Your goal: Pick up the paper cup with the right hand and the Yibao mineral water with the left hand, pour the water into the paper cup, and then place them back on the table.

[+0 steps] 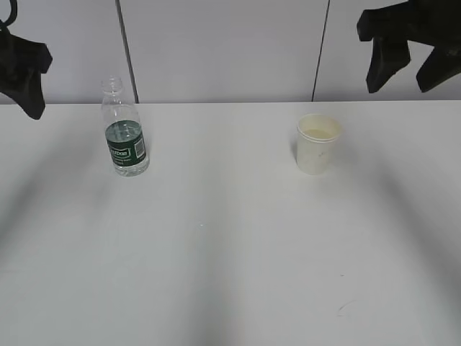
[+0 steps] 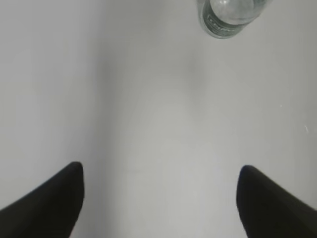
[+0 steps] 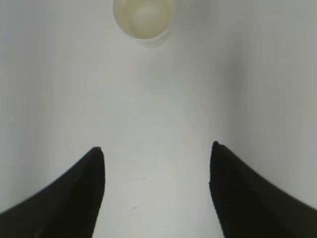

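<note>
Bottle: the Yibao mineral water (image 1: 125,133) stood upright and capless on the left half of the exterior frame, its dark green label facing the camera, partly filled with water.
Bottle, left wrist view: only its lower body (image 2: 229,17) showed at the top edge, right of centre.
Cup: the paper cup (image 1: 318,143) stood upright on the right half of the exterior frame, well apart from the bottle.
Cup, right wrist view: its cream interior (image 3: 144,20) appeared at the top edge, slightly left of centre.
Table: the table (image 1: 230,259) was plain white, with a faint scuff at the lower right.
Left hand: the left hand (image 2: 158,198) was raised at the upper left edge of the exterior frame, its jaws spread wide with bare tabletop between them, holding nothing.
Right hand: the right hand (image 3: 157,191) hung at the upper right of the exterior frame, above and right of the cup, its jaws parted and empty.
</note>
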Controlling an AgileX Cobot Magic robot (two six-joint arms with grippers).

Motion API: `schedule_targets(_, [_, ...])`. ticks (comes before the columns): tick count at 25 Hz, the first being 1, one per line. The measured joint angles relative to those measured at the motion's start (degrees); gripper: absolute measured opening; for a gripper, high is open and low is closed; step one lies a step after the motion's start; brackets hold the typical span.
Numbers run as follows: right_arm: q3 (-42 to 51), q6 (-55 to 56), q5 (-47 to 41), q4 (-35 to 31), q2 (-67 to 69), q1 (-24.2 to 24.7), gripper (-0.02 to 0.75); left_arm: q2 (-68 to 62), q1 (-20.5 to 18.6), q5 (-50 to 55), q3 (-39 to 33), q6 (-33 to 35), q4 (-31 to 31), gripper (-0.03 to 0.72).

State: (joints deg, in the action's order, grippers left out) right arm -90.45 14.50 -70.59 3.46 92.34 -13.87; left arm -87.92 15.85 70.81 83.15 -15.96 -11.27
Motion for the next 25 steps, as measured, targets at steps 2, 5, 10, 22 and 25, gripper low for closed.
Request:
schedule_targets(2, [0.0, -0.46, -0.24, -1.26, 0.0, 0.0, 0.519, 0.0, 0.0, 0.05, 0.0, 0.62, 1.41, 0.561])
schedule_targets(5, [0.0, -1.56, -0.24, -2.43, 0.0, 0.0, 0.519, 0.0, 0.0, 0.05, 0.0, 1.13, 3.08, 0.557])
schedule_targets(10, [1.91, -2.24, -0.24, -3.46, -1.78, 0.0, 0.519, 0.79, 0.0, -0.01, -0.35, 1.54, 3.4, 0.554])
schedule_targets(22, [23.16, -2.58, -0.32, -4.18, -20.9, 0.0, 0.519, 19.01, -0.05, 0.32, -17.66, 1.72, 3.14, 0.507])
schedule_targets(25, [27.43, -2.58, -0.32, -4.29, -25.7, 0.0, 0.519, 23.02, -0.05, 0.37, -21.73, 1.72, 3.06, 0.503])
